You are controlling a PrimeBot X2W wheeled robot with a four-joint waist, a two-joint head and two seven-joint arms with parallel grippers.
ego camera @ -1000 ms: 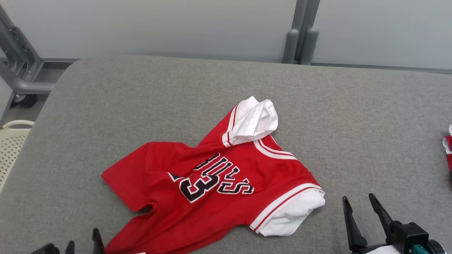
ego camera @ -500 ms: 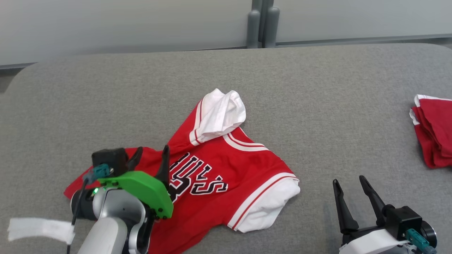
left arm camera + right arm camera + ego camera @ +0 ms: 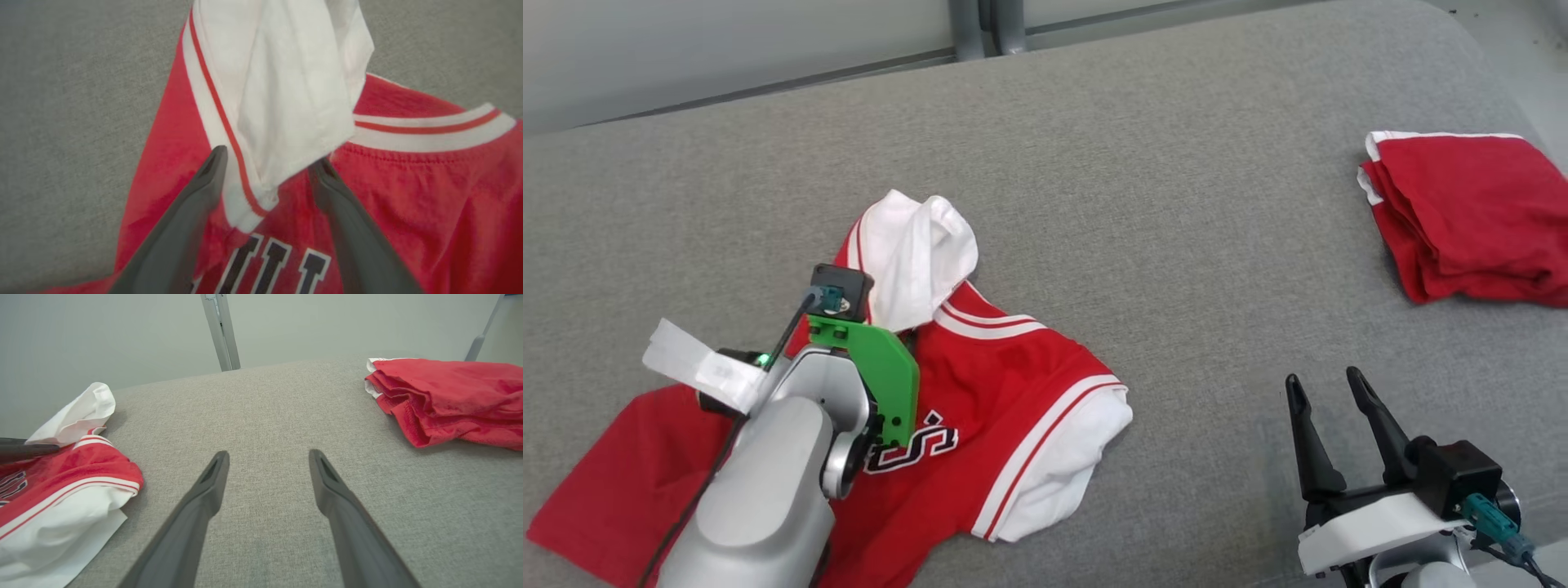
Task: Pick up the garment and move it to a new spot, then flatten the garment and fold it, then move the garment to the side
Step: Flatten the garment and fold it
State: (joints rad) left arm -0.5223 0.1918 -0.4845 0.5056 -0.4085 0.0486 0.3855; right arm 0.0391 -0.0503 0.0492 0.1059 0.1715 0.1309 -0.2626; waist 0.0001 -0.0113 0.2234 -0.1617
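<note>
Left gripper (image 3: 269,157): jaws stood wide apart, clamped on nothing. The tips straddled the lower corner of the flipped-over white sleeve (image 3: 286,94), where its red-striped hem lay across the red chest. I could not tell whether the tips touched cloth.

The jersey (image 3: 1013,367) lay rumpled, print up, on the grey padded surface (image 3: 1176,204), on the robot's left side and partly under the left forearm.

Right gripper (image 3: 1323,377): jaws also apart and empty, over bare padding just right of the jersey's other sleeve. A folded red garment (image 3: 1470,212) sat well apart at far right.

I judged this to be the first pick. To do it well I would press the tips down into the padding and close on the thick hem seam, not on one loose layer. Then I would lift slowly, watch that the body followed, and keep clear of the folded pile.
</note>
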